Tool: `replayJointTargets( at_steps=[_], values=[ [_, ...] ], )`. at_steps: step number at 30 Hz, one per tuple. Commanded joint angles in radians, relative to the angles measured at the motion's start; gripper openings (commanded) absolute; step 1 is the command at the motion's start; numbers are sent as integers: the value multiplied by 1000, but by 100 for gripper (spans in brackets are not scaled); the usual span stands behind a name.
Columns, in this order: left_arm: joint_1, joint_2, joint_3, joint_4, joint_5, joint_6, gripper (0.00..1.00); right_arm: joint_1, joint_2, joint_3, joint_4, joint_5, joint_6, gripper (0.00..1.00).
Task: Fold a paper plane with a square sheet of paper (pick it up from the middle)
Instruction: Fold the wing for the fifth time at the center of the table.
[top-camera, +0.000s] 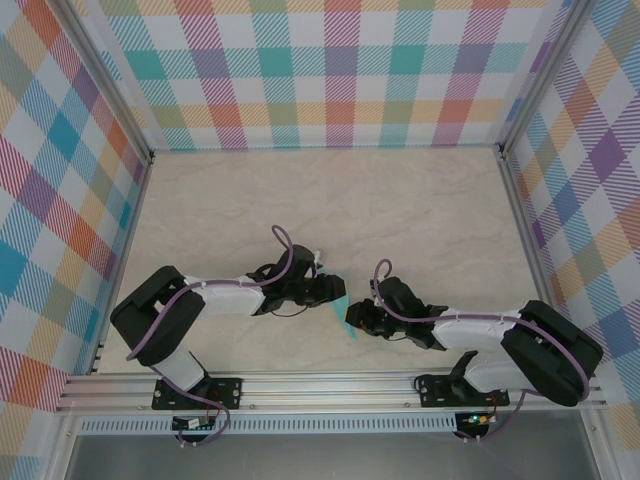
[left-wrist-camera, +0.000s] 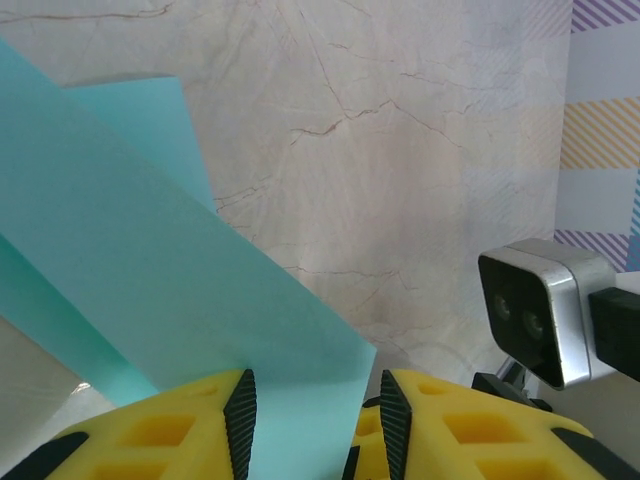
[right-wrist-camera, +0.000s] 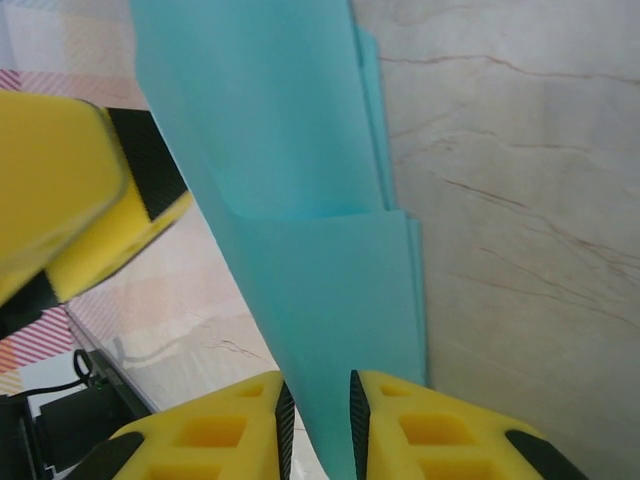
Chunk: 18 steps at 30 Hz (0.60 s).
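The plain turquoise-cyan folded paper (top-camera: 342, 318) (left-wrist-camera: 150, 250) (right-wrist-camera: 290, 150), sharp-creased with layered flaps, is over the beige marbled tabletop (top-camera: 400, 210), between the parted left fingers (left-wrist-camera: 160, 430), while the right fingers (right-wrist-camera: 210, 440) flank its end, grip unclear.

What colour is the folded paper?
The paper is plain turquoise-cyan; clearest in right wrist view.

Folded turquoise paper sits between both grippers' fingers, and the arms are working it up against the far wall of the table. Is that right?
Not the far wall. The top external view shows the paper between the left gripper and the right gripper towards the near edge of the table, far from the back wall. The rest holds: it is folded and lies between both sets of fingers.
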<state>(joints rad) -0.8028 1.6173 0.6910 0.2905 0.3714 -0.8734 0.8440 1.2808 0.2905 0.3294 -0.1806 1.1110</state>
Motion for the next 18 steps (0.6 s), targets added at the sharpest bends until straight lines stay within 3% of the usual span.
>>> replayJointTargets(
  at_steps=[1,6,18],
  values=[
    [-7,25,30,-9,-24,18,40,-4,-8,39,-64,9,-35,27],
    [-7,33,37,-32,-32,25,39,-4,-3,51,-111,18,-60,29],
    [-8,2,39,-62,-36,27,39,-5,64,78,-103,-10,-69,13]
  ],
)
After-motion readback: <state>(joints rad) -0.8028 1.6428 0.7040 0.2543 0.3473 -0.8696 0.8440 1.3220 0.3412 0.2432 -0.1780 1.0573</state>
